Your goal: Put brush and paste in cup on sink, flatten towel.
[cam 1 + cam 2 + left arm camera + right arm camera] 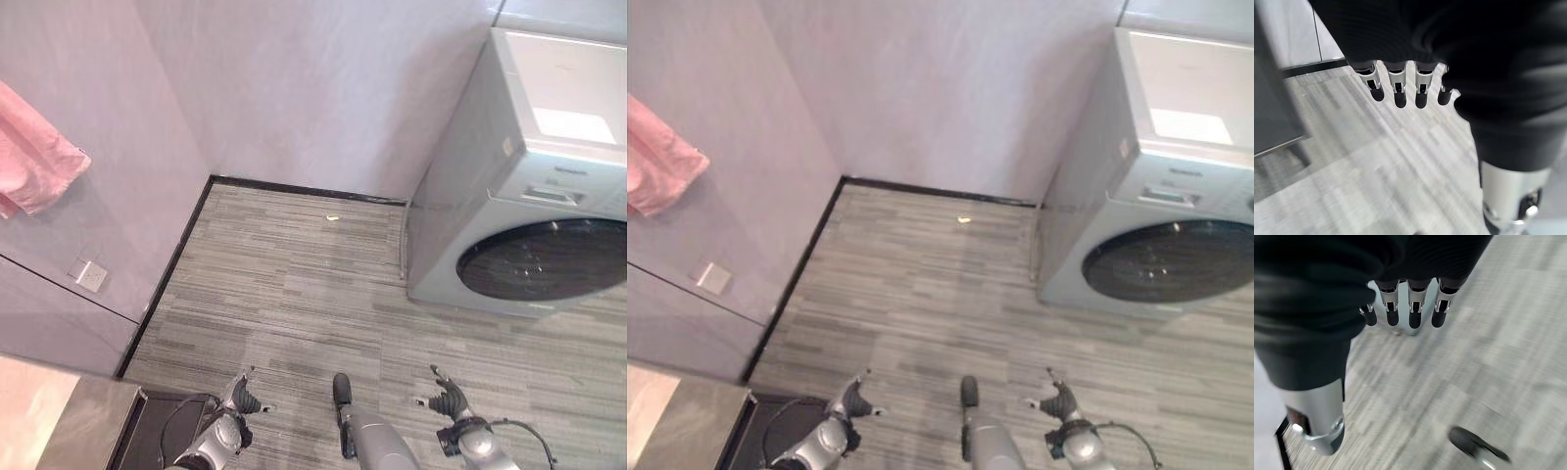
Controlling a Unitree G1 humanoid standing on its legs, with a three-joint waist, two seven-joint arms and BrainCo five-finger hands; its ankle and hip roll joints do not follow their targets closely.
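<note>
Low at the near edge of the floor (294, 284), we are hanging both our hands with nothing in them. Our left hand (238, 399) is showing near the left wall (108, 196), just beside a dark box (157, 431) standing by the counter (49, 416) corner; its fingers (1398, 90) are hanging fairly straight and relaxed, gripping nothing. Our right hand (449, 399) is hovering over the floor's near edge on the other side, its fingers (1413, 313) likewise loose and straight, thumb apart, holding nothing.

Up on the left wall, a pink towel (34, 162) is hanging bunched and creased, well apart from both hands. Below it, a small square plate (90, 277) is sitting on the wall panel. Along the right edge of the floor, a washer (529, 186) is standing with its round dark door (544, 259) facing us. Near the far wall, a small pale scrap (333, 217) is lying on the floor by the dark skirting (304, 192).
</note>
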